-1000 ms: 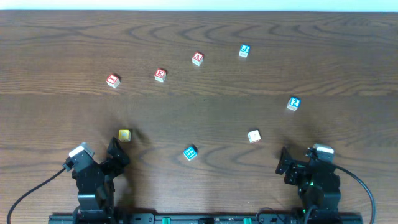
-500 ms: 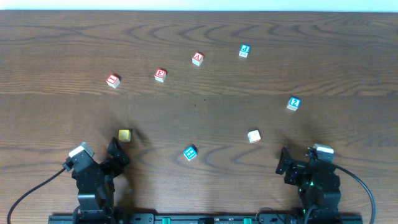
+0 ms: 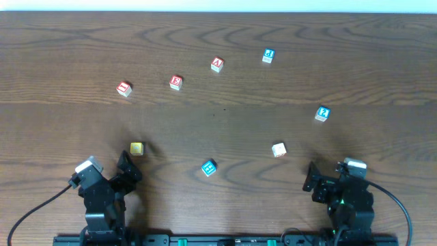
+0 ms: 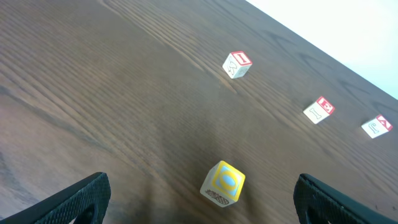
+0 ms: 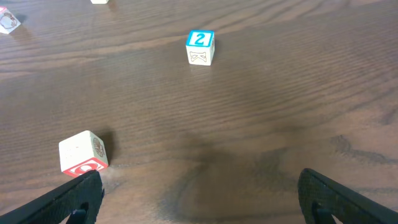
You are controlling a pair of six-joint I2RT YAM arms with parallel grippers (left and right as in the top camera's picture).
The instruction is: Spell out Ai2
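Letter blocks lie scattered on the wooden table. The red A block is at the far middle, also in the left wrist view. The blue i block is right of it. The blue 2 block sits mid-right, also in the right wrist view. My left gripper is open and empty at the near left, just in front of a yellow block. My right gripper is open and empty at the near right.
Two red blocks lie far left. The yellow block, a blue block and a white-and-red block lie in the near half. The table's far edge runs along the top.
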